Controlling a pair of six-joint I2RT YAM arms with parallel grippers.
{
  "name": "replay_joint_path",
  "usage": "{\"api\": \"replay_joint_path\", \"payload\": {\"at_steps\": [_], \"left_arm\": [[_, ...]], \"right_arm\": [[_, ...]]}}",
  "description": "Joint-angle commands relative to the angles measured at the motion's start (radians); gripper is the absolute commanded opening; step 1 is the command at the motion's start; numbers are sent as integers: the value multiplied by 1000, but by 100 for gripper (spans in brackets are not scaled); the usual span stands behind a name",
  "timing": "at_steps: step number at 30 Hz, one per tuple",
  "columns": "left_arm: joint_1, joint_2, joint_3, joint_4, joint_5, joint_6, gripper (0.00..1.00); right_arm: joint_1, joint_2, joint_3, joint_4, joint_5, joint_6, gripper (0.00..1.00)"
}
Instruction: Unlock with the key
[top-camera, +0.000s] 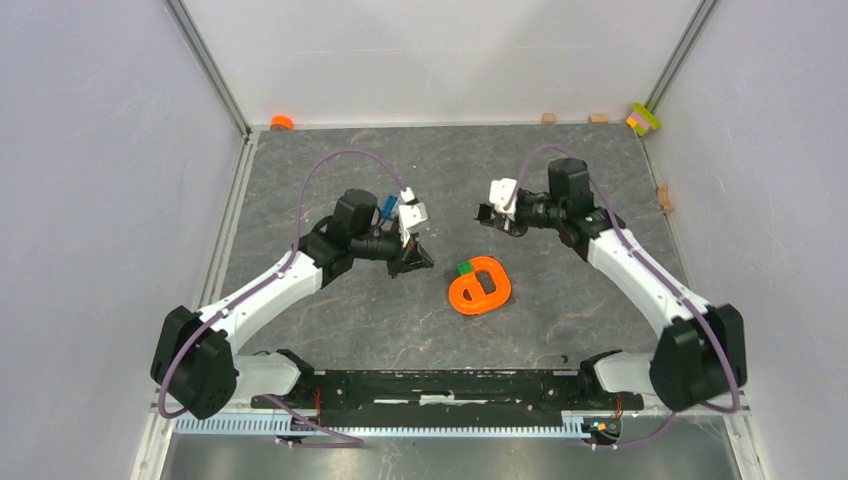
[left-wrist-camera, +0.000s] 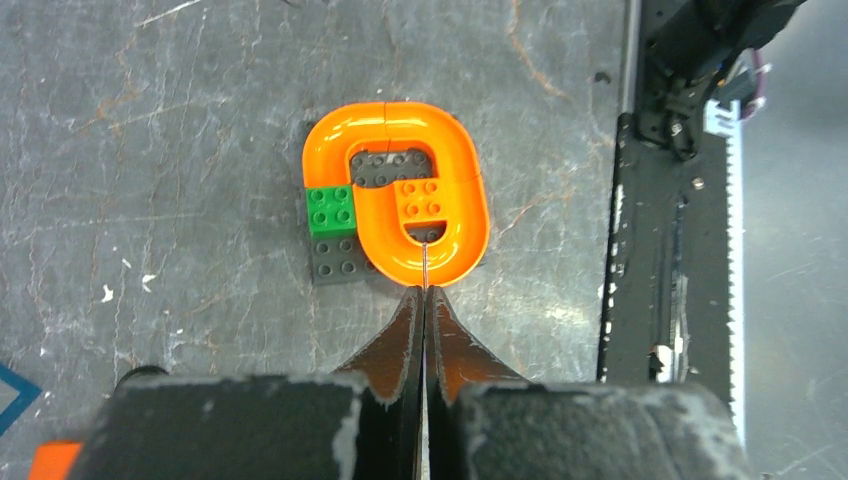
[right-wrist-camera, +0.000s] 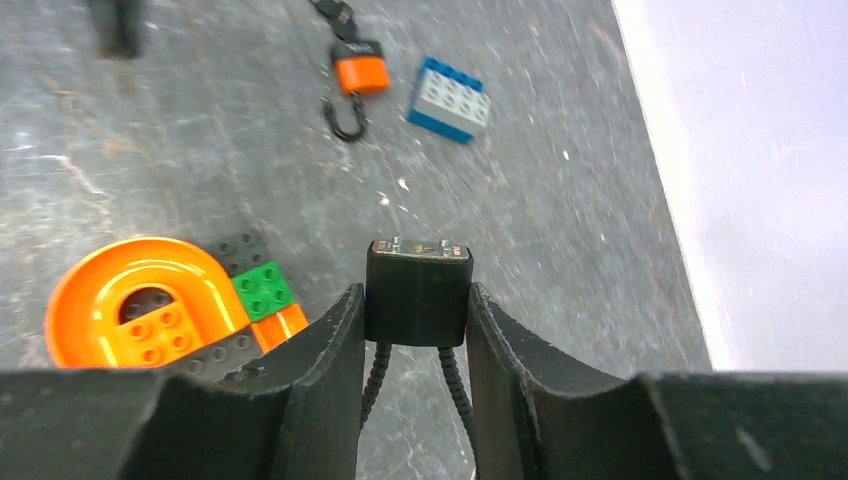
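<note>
Two tools loaded | left tool (left-wrist-camera: 424, 300) pinched on key (left-wrist-camera: 425, 262), right tool (right-wrist-camera: 415, 325) clamped on cable lock (right-wrist-camera: 417, 285) | risk: thin blade may twist in the pinch and miss the lock

You are working in a robotics lab cell, not a home or a shop. Plain pale walls (top-camera: 100, 150) box in the bench on its left, far and right sides, and bare metal posts (top-camera: 212, 70) rise at both far corners. A grey stone-patterned mat (top-camera: 300, 180) covers the bench top. Along the near edge, a black rail (top-camera: 450, 385) carries the left arm (top-camera: 270, 285) and the right arm (top-camera: 640, 275), with purple cables (top-camera: 330, 160) looping over them. Small loose blocks (top-camera: 548, 118) lie along the far edge, and a coloured brick (top-camera: 643, 119) sits at the far right corner.
</note>
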Motion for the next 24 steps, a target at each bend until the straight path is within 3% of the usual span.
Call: {"api": "replay_joint_path", "payload": {"at_steps": [1,10,18,24], "left_arm": [[14,24,124,-88,140,-66,2],[9,6,205,-196,213,-114,2],[-4,23,230,-214,292,-207,2],[-29,69,281,-211,276,-321,2]], "right_arm": [[12,-123,-98,27,-159,-120,0],[63,-261,-142,-46,-221,-251,0],[72,-335,-149,-125,-222,-369,0],[74,-334,-150,-153,-222,-413,0]]}}
